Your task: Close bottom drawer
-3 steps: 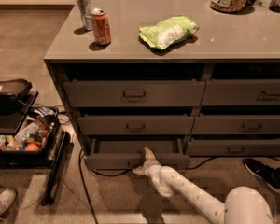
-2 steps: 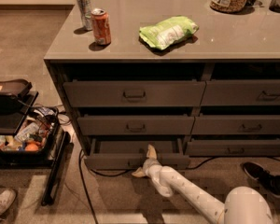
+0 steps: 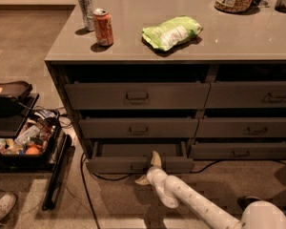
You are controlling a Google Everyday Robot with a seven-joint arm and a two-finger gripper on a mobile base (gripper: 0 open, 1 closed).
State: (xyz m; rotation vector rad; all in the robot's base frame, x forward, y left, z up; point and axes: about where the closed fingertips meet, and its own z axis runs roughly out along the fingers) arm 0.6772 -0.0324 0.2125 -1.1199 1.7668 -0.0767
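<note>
My gripper point(image 3: 146, 167) down at floor level, below left half of bench's front edge, at middle of bottom drawer point(image 3: 109, 165) front. Fingers spread apart, nothing held. Drawer is lowest of left stack, sticking out partway. Up top: red can point(image 3: 103, 26) and silver can point(image 3: 86, 11) by left edge, green bag point(image 3: 171, 31) mid-bench.

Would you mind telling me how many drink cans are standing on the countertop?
2. A silver can stands at the countertop's back left corner; an orange can stands just in front of it. More may lie out of frame. The gripper is at the bottom drawer's front.
</note>
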